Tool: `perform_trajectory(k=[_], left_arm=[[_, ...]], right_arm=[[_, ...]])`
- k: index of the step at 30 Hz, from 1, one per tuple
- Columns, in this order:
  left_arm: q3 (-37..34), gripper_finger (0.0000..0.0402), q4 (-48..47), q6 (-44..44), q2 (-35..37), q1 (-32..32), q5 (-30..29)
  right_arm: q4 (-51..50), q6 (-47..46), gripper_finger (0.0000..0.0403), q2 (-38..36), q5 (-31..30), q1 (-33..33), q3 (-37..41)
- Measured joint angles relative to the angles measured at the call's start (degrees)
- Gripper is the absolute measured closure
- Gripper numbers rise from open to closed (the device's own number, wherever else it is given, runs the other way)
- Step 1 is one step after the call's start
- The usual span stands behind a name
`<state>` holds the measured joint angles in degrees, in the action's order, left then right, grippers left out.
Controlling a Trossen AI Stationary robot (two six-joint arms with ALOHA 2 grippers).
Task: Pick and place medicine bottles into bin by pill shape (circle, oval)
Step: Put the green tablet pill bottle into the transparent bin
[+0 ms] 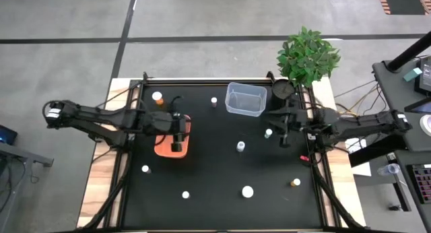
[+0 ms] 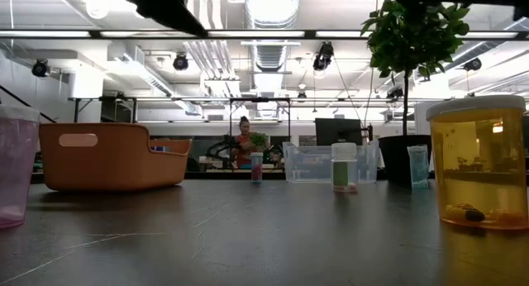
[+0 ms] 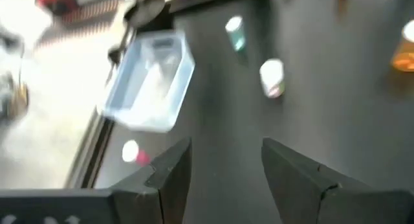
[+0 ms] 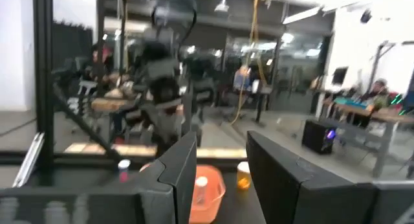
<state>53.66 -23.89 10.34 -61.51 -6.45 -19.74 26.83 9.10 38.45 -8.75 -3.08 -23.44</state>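
High view: eight small medicine bottles lie scattered, well apart from one another, across the black bench. One white-capped bottle sits just beside the right pincer, which hangs near the clear bin at the far right. The left pincer hovers over the orange bin at the left. An orange bottle stands far left; an amber bottle stands near right.

Both pincers are released and hold nothing. In the left wrist view the two dark fingers stand apart with bare bench between them; in the right wrist view the fingers likewise show a clear gap.

Handling, as a judgement: each bottle is probably light, rigid plastic with smooth, somewhat slippery walls, so it could tip or roll if nudged. The round body below the cap offers the best hold, fingers closing squarely across its width.

Hidden or unclear: pill shapes cannot be read in the high view. The large amber bottle close to the low camera shows pills at its bottom, too small to class. Which bin takes which shape is not marked. The low view cuts off the pinkish bottle at its left edge.
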Motion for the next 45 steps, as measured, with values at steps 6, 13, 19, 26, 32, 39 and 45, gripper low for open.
perform_trajectory(k=[6,13,19,26,32,39,45], left_arm=[[-4.78,0.023,7.33,4.98,5.1,-1.17,-0.01],[-7.89,0.023,8.39,8.26,8.75,-1.14,-0.34],[-9.02,0.023,8.33,8.43,10.03,-1.14,-0.36],[-9.12,0.023,7.29,7.64,9.87,-1.14,-0.4],[-9.12,0.023,6.96,6.58,9.94,-1.14,-0.42],[-9.12,0.023,6.88,6.53,9.81,-1.14,-0.42],[-9.12,0.023,6.56,6.44,9.81,-1.14,-0.45]], right_arm=[[-3.94,-5.58,0.0275,8.35,0.14,-2.79,-5.93],[-18.54,-16.74,0.0275,16.18,-0.05,-5.71,-17.72],[-36.94,-29.69,0.0275,22.9,-0.05,-6.9,-28.78],[-65.08,-47.53,0.0275,31.34,-0.07,-7.05,-41.32],[-84.37,-63.06,0.0275,36.18,-0.25,-7.03,-45.66],[-89.98,-73.43,0.0275,35.31,-4.4,-6.26,-40.98],[-89.22,-77.84,0.0263,31.51,-6.27,-2.26,-33.86]])
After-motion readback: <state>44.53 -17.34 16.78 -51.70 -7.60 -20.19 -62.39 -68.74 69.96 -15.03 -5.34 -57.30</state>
